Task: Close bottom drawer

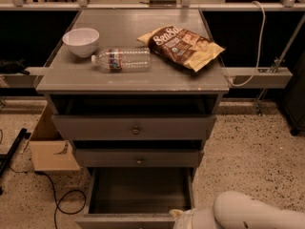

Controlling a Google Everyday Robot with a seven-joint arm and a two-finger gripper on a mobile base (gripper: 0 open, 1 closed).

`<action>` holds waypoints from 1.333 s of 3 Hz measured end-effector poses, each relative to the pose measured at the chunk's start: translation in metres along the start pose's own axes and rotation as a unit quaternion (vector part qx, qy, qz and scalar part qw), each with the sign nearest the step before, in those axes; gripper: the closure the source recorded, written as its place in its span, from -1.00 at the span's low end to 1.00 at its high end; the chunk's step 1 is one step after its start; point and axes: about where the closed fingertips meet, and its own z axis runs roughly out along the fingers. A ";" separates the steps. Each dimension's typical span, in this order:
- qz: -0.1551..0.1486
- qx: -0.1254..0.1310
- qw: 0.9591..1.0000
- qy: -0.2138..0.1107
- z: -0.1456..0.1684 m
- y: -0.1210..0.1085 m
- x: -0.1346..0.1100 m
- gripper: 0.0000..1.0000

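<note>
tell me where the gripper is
In the camera view the gripper sits at the bottom edge, right of centre, at the front right corner of the pulled-out bottom drawer.

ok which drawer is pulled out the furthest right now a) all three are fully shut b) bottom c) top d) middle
b: the bottom drawer is pulled far out with its inside floor showing, while the top drawer and middle drawer stick out only a little; the gripper is low by its front right corner.
</note>
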 end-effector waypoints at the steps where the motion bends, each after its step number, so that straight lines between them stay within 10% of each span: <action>1: -0.001 0.011 1.000 0.002 -0.001 0.004 0.001 -1.00; 4: 0.048 0.148 0.988 0.017 -0.054 -0.106 -0.006 -1.00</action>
